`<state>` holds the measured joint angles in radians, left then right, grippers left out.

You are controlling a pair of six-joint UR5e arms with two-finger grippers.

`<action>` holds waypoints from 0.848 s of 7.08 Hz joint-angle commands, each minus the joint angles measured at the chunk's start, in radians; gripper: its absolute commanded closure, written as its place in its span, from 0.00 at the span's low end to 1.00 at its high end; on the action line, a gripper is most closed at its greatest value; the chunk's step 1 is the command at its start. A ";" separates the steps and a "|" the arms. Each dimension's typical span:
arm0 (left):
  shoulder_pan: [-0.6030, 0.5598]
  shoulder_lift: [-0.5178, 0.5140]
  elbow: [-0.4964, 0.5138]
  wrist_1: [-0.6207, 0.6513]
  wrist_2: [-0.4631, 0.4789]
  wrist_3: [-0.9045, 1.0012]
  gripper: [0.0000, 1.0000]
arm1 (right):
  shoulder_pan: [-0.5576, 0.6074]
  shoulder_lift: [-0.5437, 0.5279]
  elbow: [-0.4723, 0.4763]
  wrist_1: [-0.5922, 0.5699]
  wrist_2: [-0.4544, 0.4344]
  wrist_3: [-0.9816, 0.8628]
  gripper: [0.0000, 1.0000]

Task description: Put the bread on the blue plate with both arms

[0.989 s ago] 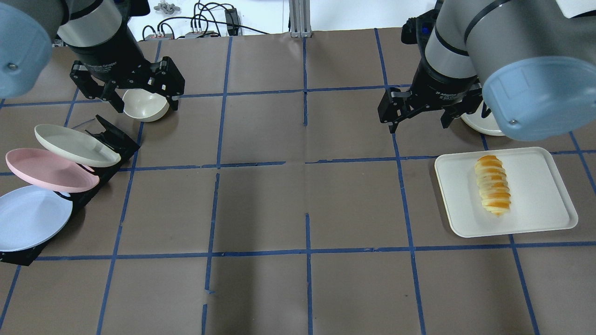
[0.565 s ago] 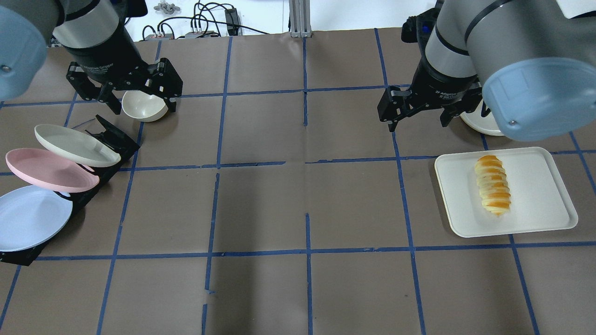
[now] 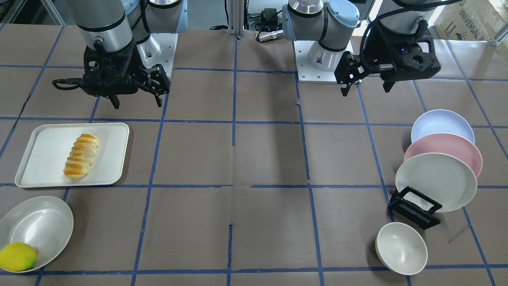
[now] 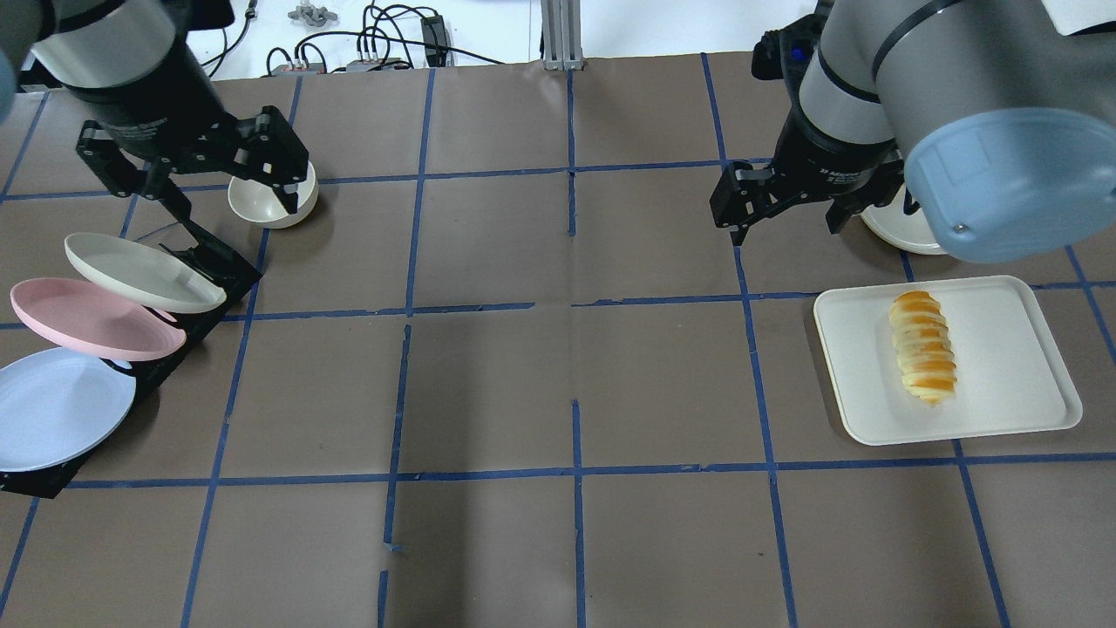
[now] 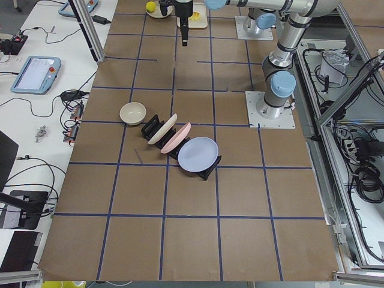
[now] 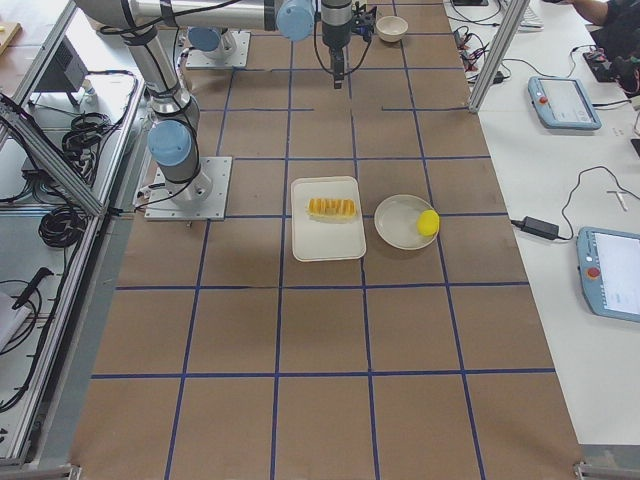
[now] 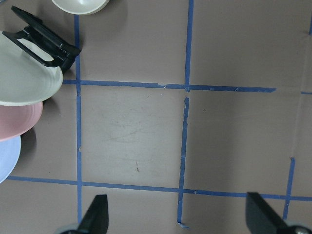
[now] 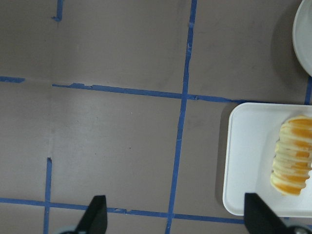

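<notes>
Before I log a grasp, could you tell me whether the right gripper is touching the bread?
Apart. The front-facing view shows the right gripper hanging open beyond the tray, with bare table between it and the bread.

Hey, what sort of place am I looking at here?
Most likely a robotics lab work cell: a left arm and right arm bolted to a table gridded with blue tape, and teach pendants on the side benches.

Robotics laboratory, evident from tape-gridded table (image 5: 192, 240), teach pendants (image 6: 563, 102), aluminium framing (image 6: 487, 55) and trailing cables (image 5: 362, 179).
</notes>
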<state>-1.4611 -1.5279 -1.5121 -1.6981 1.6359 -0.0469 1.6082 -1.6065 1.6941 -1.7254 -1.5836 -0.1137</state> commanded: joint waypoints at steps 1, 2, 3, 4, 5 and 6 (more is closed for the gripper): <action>0.198 0.044 -0.043 -0.084 0.007 0.034 0.00 | -0.229 -0.001 0.050 -0.016 0.016 -0.282 0.01; 0.331 0.035 -0.051 -0.091 -0.001 0.179 0.00 | -0.348 0.005 0.123 -0.081 0.052 -0.404 0.00; 0.435 0.017 -0.059 -0.088 -0.001 0.258 0.00 | -0.382 0.014 0.219 -0.246 0.063 -0.447 0.00; 0.523 -0.018 -0.056 -0.083 -0.001 0.325 0.00 | -0.386 0.048 0.324 -0.411 0.065 -0.449 0.00; 0.609 -0.073 -0.030 -0.080 -0.001 0.411 0.00 | -0.386 0.109 0.384 -0.594 0.063 -0.452 0.00; 0.693 -0.121 -0.028 -0.059 -0.001 0.547 0.00 | -0.393 0.170 0.386 -0.640 0.063 -0.472 0.00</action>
<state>-0.8696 -1.5929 -1.5493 -1.7737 1.6353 0.3638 1.2237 -1.5046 2.0454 -2.2518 -1.5207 -0.5669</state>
